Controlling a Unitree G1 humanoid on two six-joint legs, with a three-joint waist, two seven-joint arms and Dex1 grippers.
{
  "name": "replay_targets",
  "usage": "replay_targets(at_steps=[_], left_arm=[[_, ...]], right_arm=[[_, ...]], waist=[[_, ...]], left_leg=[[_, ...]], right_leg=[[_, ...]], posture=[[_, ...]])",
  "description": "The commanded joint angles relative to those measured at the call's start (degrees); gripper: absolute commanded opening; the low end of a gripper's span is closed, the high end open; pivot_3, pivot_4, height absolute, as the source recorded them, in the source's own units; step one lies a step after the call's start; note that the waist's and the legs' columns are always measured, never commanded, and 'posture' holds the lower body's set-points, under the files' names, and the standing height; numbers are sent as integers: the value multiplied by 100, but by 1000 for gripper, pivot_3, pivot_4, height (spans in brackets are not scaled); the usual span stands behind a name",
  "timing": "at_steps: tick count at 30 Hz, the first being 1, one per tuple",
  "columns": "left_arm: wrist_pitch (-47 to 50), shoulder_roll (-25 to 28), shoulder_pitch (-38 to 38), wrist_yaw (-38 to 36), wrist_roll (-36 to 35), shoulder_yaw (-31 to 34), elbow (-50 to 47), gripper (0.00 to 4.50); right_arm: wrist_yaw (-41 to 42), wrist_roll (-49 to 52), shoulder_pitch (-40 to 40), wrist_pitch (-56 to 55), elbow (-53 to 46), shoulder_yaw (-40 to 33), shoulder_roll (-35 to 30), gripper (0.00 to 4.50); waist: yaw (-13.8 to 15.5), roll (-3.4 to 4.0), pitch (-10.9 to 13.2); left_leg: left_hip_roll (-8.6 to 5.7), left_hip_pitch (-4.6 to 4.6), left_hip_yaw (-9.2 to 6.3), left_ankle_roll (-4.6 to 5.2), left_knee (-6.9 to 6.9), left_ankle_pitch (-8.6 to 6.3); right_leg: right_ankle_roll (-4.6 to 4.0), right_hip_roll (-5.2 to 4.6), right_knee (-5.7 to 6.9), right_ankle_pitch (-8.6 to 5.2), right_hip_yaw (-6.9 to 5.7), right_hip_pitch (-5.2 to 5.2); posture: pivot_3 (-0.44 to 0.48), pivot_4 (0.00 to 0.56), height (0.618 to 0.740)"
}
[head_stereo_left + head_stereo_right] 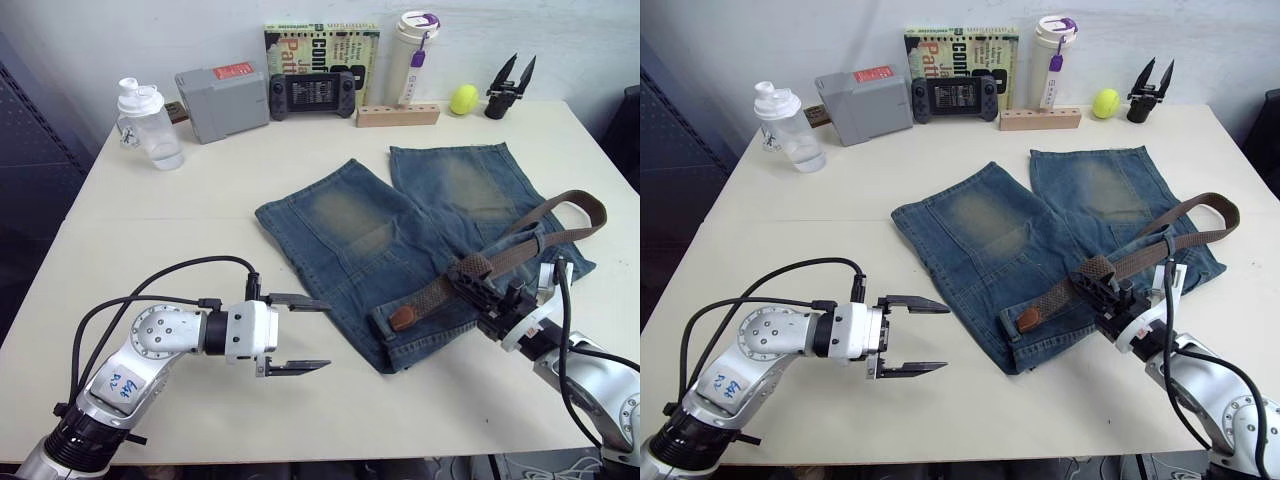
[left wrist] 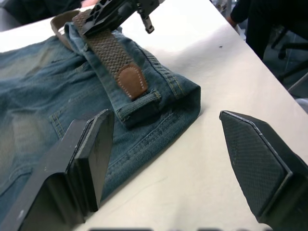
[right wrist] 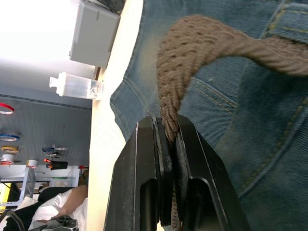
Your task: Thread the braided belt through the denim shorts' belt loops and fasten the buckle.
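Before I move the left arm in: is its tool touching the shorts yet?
Apart. The left eye view shows the open left tool over bare table, with a gap before the shorts.

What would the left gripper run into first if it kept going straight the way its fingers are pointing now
Probably the denim shorts. The left gripper, fingers open, points across the table at the waistband corner, where the braided belt ends in its brown leather tip. The fabric edge looks nearest; depth is hard to judge.

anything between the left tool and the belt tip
Nothing visible. The open left tool hovers over bare table beside the shorts; the belt tip lies on the waistband just past it. The right tool pinches the belt farther along.
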Motion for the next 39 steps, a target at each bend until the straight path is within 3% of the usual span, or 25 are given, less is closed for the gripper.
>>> replay_targets(at_steps=[1, 17, 39], left_arm=[[63, -86, 45, 81, 70, 142, -304, 3827], [217, -257, 126, 45, 180, 277, -461, 3827], [270, -414, -22, 36, 314, 313, -396, 3827]], right_arm=[[210, -192, 3, -2, -94, 76, -71, 0], [760, -1839, -308, -471, -384, 270, 213, 0], [1470, -2989, 41, -217, -1118, 760, 114, 0]], waist=[[-1, 0, 0], [-4, 1, 0], [-9, 1, 0]], left_leg=[[0, 0, 2, 0, 0, 0], [-4, 0, 7, -1, -1, 0], [-10, 0, 7, -1, -1, 0]], right_leg=[[0, 0, 0, 0, 0, 0], [0, 2, -1, 0, 1, -2], [0, 3, -1, 0, 1, -3]], posture=[[0, 150, 731], [0, 150, 731], [0, 150, 731]])
